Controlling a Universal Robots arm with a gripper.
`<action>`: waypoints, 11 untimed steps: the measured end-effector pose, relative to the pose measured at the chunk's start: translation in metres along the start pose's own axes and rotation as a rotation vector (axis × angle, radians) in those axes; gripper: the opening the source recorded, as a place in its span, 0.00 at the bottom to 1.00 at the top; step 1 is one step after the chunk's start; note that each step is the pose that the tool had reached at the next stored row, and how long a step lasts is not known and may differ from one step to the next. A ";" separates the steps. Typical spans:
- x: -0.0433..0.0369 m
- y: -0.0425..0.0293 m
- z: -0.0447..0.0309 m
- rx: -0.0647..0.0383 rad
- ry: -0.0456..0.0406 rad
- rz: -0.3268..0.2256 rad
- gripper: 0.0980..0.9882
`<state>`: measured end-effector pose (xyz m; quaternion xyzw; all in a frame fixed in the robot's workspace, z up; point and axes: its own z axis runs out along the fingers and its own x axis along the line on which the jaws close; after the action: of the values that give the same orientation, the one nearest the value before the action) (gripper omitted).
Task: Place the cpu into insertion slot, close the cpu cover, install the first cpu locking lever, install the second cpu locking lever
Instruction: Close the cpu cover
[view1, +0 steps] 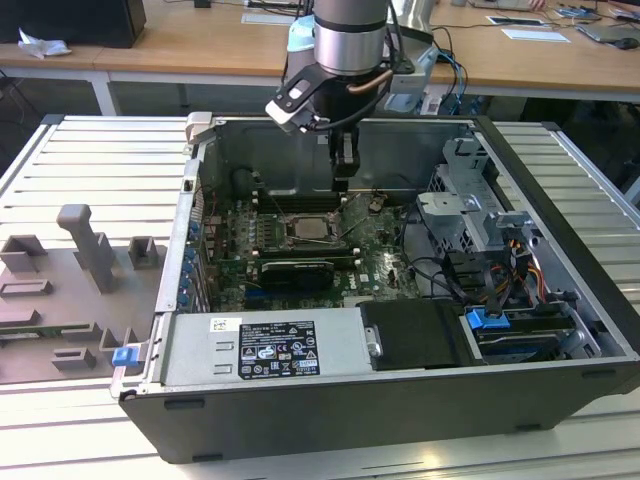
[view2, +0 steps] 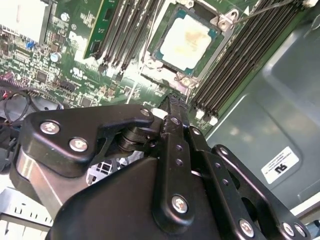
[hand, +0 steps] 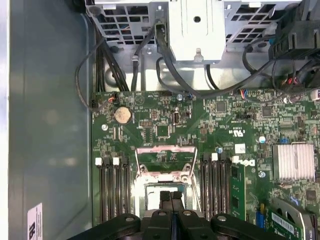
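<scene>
The cpu (view2: 187, 37) lies flat in the insertion slot (view2: 218, 21), its pale face up, on the green board inside the open case. In the first wrist view the cpu cover (hand: 166, 159) looks swung up and open on one side of the slot. A thin metal lever rod (view2: 265, 10) runs away from one corner of the slot. My gripper (view1: 343, 185) hangs just above the slot's far edge, apart from the cpu (view1: 310, 229). Its fingers (hand: 165, 197) are pressed together and shut, with nothing between them. The gripper (view2: 174, 100) body hides part of the board.
Long black memory slots (hand: 112, 187) flank the socket on both sides. A black graphics card (view1: 295, 272) lies in front of it. A drive cage (view1: 470, 205) and loose cables (view1: 440, 275) crowd the exterior view's right. Grey fixtures (view1: 85, 245) stand outside the case on the left.
</scene>
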<state>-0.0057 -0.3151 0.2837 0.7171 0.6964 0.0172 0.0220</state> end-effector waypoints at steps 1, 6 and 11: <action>0.0001 0.0027 0.0002 0.000 0.0000 0.000 0.01; 0.0006 0.0173 0.0021 0.000 0.0002 0.000 0.01; 0.0007 0.0232 0.0066 0.000 0.0014 -0.027 0.01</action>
<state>0.0179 -0.3151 0.2784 0.7078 0.7059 0.0175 0.0218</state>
